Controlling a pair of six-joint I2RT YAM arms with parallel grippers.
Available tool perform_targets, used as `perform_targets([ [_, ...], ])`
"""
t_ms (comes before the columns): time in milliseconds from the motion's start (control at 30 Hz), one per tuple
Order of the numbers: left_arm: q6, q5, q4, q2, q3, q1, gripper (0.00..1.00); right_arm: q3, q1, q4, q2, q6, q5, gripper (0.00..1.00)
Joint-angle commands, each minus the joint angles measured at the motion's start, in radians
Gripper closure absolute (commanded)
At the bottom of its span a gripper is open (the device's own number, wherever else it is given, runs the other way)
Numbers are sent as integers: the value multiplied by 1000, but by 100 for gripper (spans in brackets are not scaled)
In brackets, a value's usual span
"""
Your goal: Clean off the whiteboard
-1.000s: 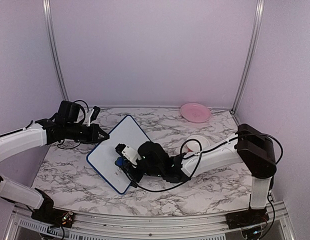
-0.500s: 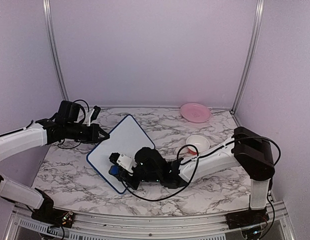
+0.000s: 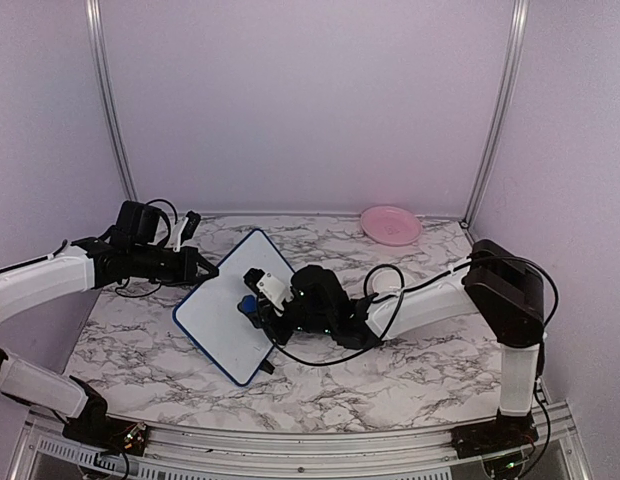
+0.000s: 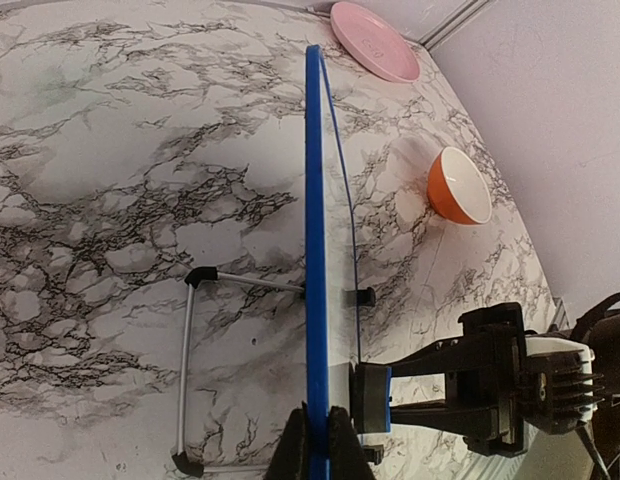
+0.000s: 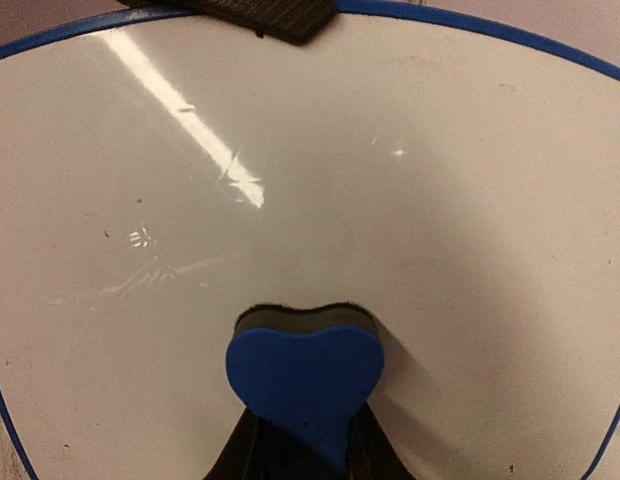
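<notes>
the right gripper (image 5: 302, 445) has its fingers closed on the eraser (image 5: 305, 385), whose felt face presses flat on the board (image 5: 410, 190). the left gripper (image 4: 317, 440) pinches the board's blue rim, propping it tilted on the table (image 4: 110, 200), left of centre. to wipe well: hold the felt flush, press evenly, sweep in overlapping passes, and let the left grip brace against the push. no red writing shows in the right wrist view, only faint specks.
</notes>
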Motion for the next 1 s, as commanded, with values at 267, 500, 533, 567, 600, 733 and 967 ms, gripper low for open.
perform_targets([
  [267, 22, 4, -16, 36, -7, 0, 100, -18, 108, 15, 24, 23, -57, 100],
  [500, 25, 11, -17, 37, 4, 0, 100, 15, 83, -6, 1, 0, -54, 100],
  [533, 26, 15, -19, 39, 4, -1, 100, 20, 69, -7, 1, -4, -55, 100],
  [567, 27, 17, -19, 41, 3, -1, 100, 28, 55, -10, 5, -6, -58, 100],
  [600, 29, 19, -19, 44, 1, -1, 100, 36, 39, -15, 10, -7, -59, 100],
  [733, 34, 21, -19, 43, -8, -1, 100, 52, -10, -14, 19, -15, -51, 100],
  [967, 33, 29, -19, 56, 1, -1, 100, 84, -14, -23, 41, -35, -70, 100],
])
